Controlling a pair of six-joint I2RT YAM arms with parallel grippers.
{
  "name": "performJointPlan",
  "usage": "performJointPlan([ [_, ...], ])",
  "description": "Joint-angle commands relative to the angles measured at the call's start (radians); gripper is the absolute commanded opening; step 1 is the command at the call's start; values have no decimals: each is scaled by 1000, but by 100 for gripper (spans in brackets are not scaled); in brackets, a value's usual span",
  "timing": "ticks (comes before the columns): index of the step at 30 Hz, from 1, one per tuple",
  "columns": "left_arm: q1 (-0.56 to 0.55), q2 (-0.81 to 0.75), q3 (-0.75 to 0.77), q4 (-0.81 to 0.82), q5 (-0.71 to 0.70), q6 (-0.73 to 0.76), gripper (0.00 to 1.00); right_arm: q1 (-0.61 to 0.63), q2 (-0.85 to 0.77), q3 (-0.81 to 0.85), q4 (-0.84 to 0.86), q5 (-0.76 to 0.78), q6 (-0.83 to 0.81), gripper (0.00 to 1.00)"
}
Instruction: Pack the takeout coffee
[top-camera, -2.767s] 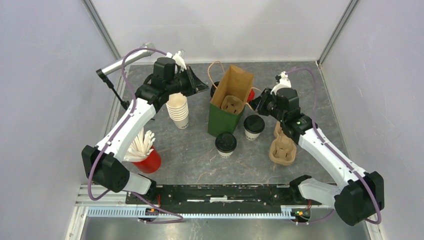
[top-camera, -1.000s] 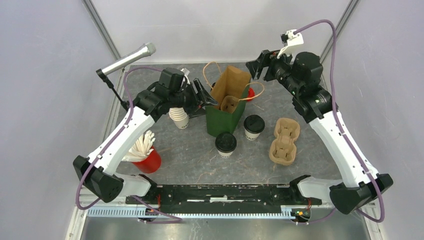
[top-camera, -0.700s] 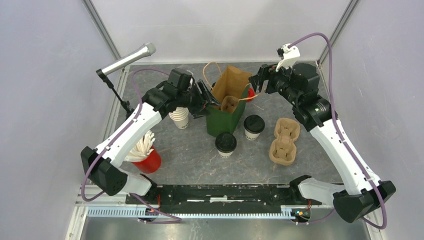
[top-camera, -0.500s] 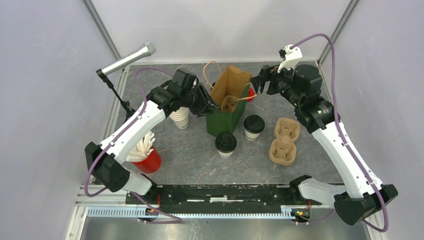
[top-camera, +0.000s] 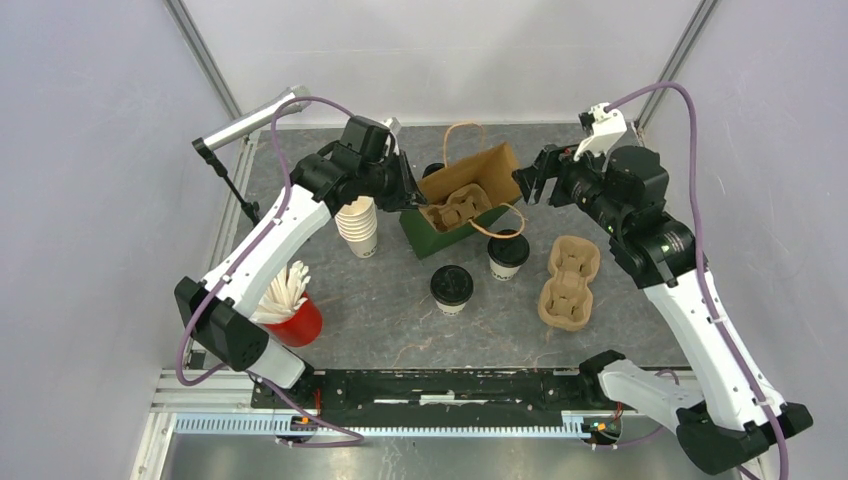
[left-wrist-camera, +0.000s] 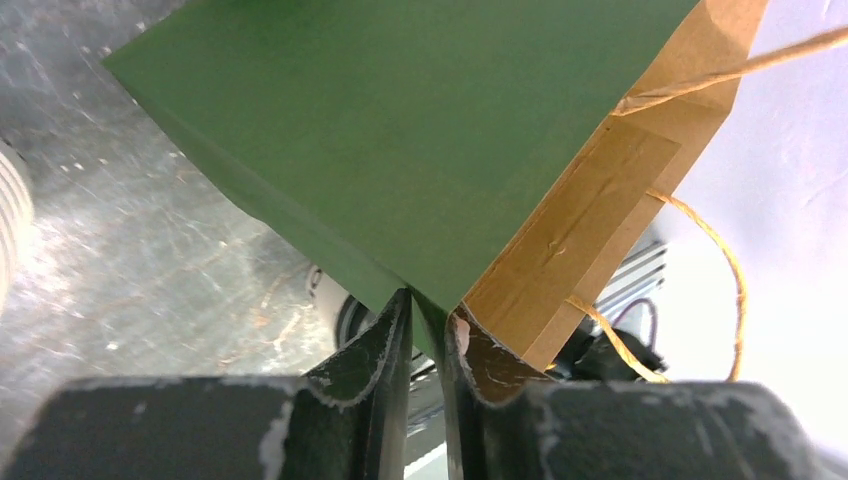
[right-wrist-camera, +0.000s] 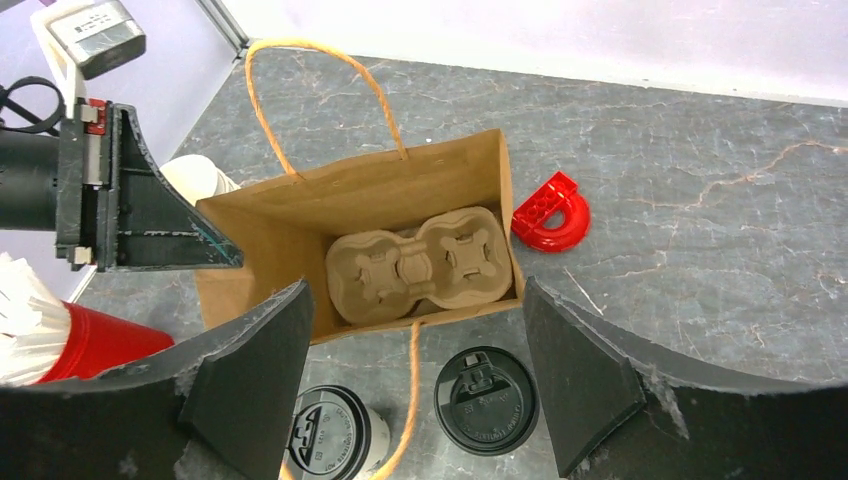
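Note:
Three takeout coffee cups with black lids stand on the table, one (top-camera: 452, 287) (right-wrist-camera: 330, 436) in front of the bag, one (top-camera: 508, 252) (right-wrist-camera: 487, 400) to its right and one behind it. The green and brown paper bag (top-camera: 470, 180) (right-wrist-camera: 260, 235) leans with its mouth open, a cardboard cup carrier (top-camera: 452, 208) (right-wrist-camera: 420, 265) inside. My left gripper (top-camera: 408, 192) (left-wrist-camera: 430, 318) is shut on the bag's left rim (left-wrist-camera: 440, 300). My right gripper (top-camera: 528, 187) (right-wrist-camera: 415, 290) hovers open above the bag's right side and the cups, holding nothing.
A second empty carrier (top-camera: 570, 282) lies right of the cups. A stack of lidless cups (top-camera: 357, 225) stands left of the bag, a red cup of white sticks (top-camera: 292, 310) near left. A microphone (top-camera: 250, 120) sits back left, a red plastic piece (right-wrist-camera: 550, 210) behind the bag.
My left gripper closed on the bag's rim and pulled it, so the bag now leans and has turned. My right arm drew back to the right, now open.

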Motion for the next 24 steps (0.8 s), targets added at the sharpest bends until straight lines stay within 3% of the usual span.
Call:
performJointPlan([
  [1,12,-18,21,21,73,259,23,-2,47,24,-15,29,-1,82],
  [13,14,-123,-138,191,90,593,26,-2,132,-103,73,-24,-119,73],
  [20,14,-177,-207,288,28,634,26,-2,187,-78,103,-9,-132,67],
  [24,13,-184,-234,338,30,638,26,-3,229,-89,116,-29,-123,58],
])
